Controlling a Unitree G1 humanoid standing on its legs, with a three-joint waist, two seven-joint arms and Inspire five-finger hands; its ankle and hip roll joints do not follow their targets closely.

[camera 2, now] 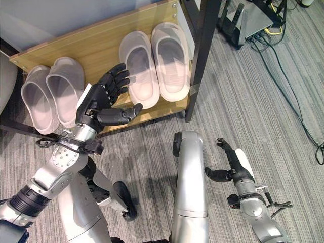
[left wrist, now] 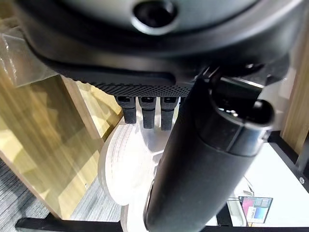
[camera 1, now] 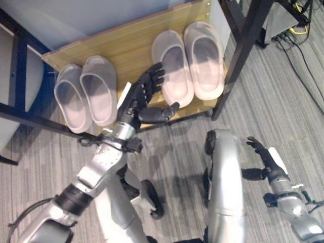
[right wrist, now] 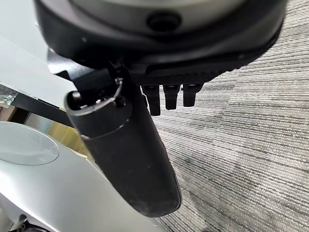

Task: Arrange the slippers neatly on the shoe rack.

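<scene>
Two pairs of pale grey slippers lie on the wooden shelf of the shoe rack [camera 1: 129, 48]. One pair [camera 1: 86, 93] sits at the shelf's left end, the other pair [camera 1: 190, 61] at its right end, heels toward the front edge. My left hand [camera 1: 144, 96] is open above the shelf's front edge, fingers straight and just touching the left slipper of the right pair [camera 1: 174, 68], thumb stretched along the edge. That slipper's heel [left wrist: 128, 166] shows past the left fingers [left wrist: 147, 111]. My right hand [camera 2: 234, 159] hangs open over the carpet at the lower right, holding nothing.
A black rack post [camera 1: 243, 55] stands at the shelf's right end and a dark frame bar [camera 1: 20, 66] at its left. Grey striped carpet [camera 1: 283, 101] spreads in front. Cables [camera 1: 296, 48] and a dark box [camera 2: 248, 20] lie on the floor at the upper right.
</scene>
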